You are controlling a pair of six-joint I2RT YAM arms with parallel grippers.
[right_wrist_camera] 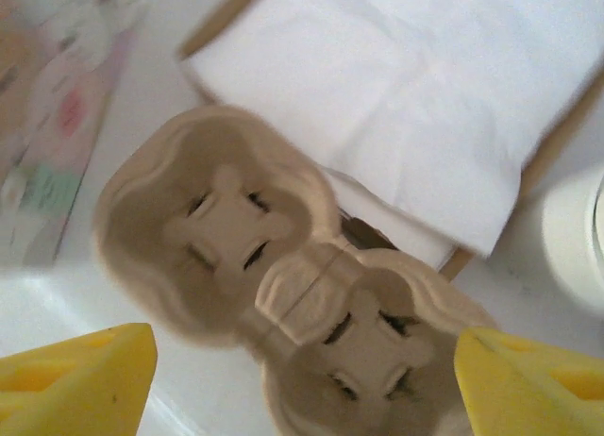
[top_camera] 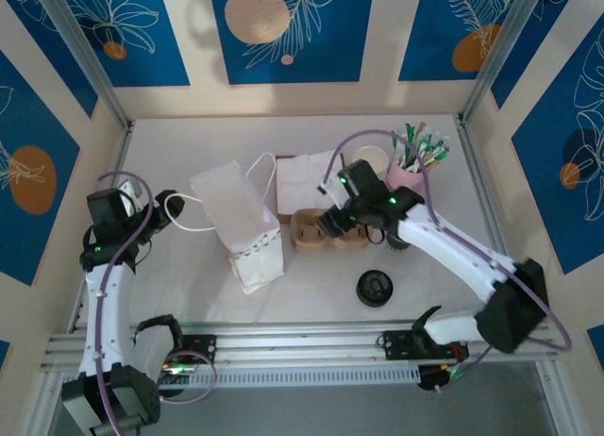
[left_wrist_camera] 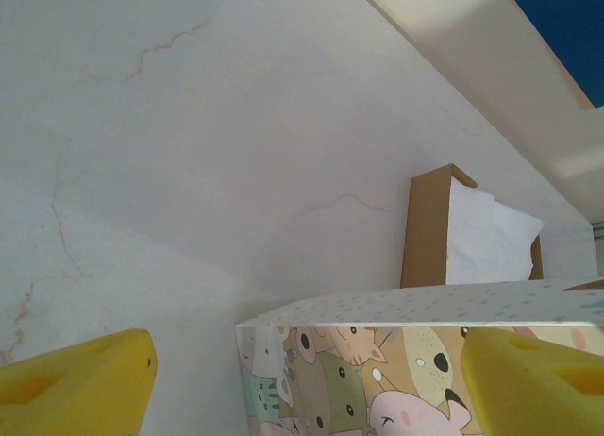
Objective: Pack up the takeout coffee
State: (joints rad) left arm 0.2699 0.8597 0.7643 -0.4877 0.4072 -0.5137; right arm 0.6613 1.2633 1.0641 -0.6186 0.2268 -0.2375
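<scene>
**Inspector:** Position of the cup carrier (right_wrist_camera: 283, 294)?

**Assessor:** Flat on the table (top_camera: 311, 285), wells up and empty. It lies just in front of the napkins (top_camera: 304, 179) and just beside the paper bag (top_camera: 238, 226), on the bag's right. It is not packed. Whether it touches the bag, I cannot tell.

**Inspector:** Right gripper (top_camera: 332, 224)?

**Assessor:** Directly over the carrier. The wrist view looks straight down on both wells, with the yellow fingers (right_wrist_camera: 85, 375) spread wide to either side and gripping nothing. I see no contact with the pulp.

**Inspector:** Left gripper (left_wrist_camera: 307, 379)?

**Assessor:** At the bag's left, near a handle loop. Its fingers are also spread, with the printed face of the bag ahead of them and nothing pinched.

**Inspector:** Step in hand?

**Assessor:** In my judgement, the approach to pick up the carrier – no grasp made yet.

**Inspector:** Requirements for the next move?

**Assessor:** Lower the right fingers over a firm part of the carrier, such as the centre ridge or a rim, and close without crushing it. The carrier is wide, so the bag mouth must be held open. I cannot confirm from these views that it is – the left arm looks placed for that duty. The black lid (top_camera: 375, 288) lies well apart and is no obstruction.
</scene>
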